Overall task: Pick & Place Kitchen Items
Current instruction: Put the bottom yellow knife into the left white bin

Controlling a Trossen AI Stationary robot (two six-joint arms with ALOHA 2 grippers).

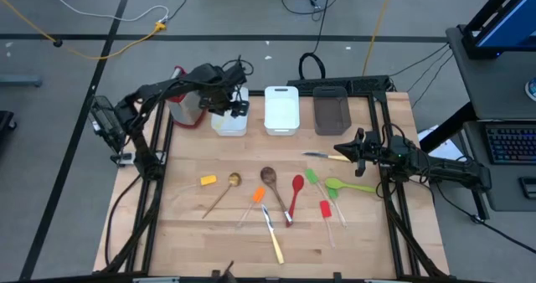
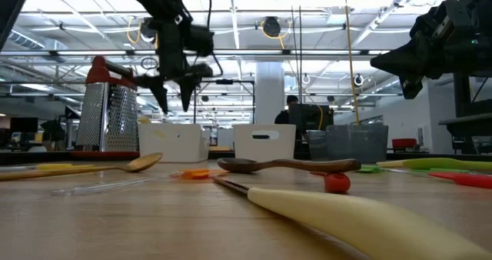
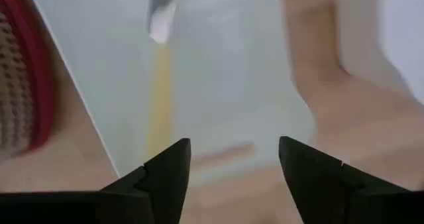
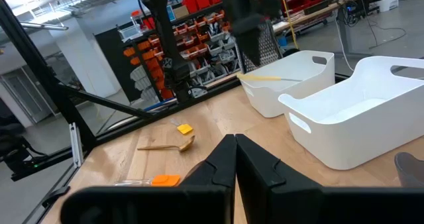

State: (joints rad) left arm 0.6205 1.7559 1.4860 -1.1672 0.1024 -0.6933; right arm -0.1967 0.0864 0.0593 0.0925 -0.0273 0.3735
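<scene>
Several small utensils lie flat on the wooden table: a yellow spatula [image 1: 208, 180], a wooden spoon [image 1: 222, 192], an orange spatula [image 1: 256, 198], a dark wooden spoon [image 1: 269, 180], a red spoon [image 1: 296, 192], a lime-green spoon [image 1: 348, 185] and a pale-handled knife [image 1: 273, 235]. Another knife [image 1: 322, 156] lies near my right gripper [image 1: 345, 148], which is shut [image 4: 235, 154] and raised above the table [image 2: 377, 60]. My left gripper [image 1: 234, 107] hovers open [image 3: 232, 164] over the left white bin [image 1: 229, 126]. A yellow-handled knife [image 3: 160, 78] lies inside that bin.
A steel grater with a red handle [image 1: 186, 107] stands left of the left bin. A second white bin [image 1: 281, 109] and a grey bin [image 1: 332, 111] line the far edge. A green spatula [image 1: 311, 177] and a red spatula [image 1: 325, 209] lie on the right. Bare wood shows along the near edge.
</scene>
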